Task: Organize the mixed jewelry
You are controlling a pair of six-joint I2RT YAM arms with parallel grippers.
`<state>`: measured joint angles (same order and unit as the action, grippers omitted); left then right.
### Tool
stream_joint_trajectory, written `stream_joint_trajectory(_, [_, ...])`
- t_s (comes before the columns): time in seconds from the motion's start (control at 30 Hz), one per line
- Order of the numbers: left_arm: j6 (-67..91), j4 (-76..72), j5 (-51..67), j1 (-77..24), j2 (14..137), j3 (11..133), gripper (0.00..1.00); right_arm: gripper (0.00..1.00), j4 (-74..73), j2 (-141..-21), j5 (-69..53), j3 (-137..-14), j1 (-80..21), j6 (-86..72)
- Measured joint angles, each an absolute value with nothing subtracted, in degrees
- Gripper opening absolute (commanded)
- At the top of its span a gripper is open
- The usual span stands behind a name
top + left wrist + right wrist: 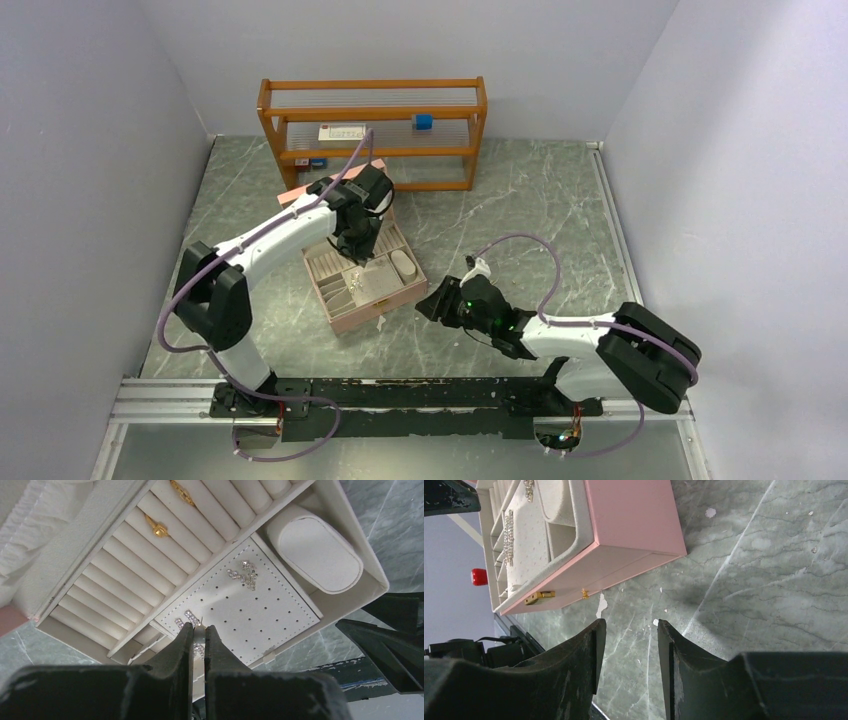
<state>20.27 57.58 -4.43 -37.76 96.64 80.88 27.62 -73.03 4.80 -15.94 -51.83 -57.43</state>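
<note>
Already gold rings (159, 528) sit in the middle rolls (125, 575) of the jewelry box (366, 316), and silver earrings (245, 574) lie on its pad (250, 615). Our left gripper (199, 630), pinched shut, holds another silver piece (199, 636) over that pad; our right gripper (629, 630) hangs part-open and empty. Midway, we judge.

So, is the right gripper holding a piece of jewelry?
No, the right gripper is open over the marble table, nothing between its fingers.
</note>
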Motion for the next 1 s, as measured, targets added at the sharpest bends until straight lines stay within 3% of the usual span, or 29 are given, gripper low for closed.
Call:
stream_joint_trajectory(0.47, [18.09, 61.17, -4.27, -38.70, 99.02, 82.61, 0.10, 0.47, 29.08, -74.87, 5.23, -15.94, -51.83, -57.98])
stream_joint_trajectory(1.0, [18.46, 61.52, -5.04, -38.72, 102.13, 83.00, 0.06, 0.47, 29.30, -75.16, 5.43, -15.94, -51.83, -58.28])
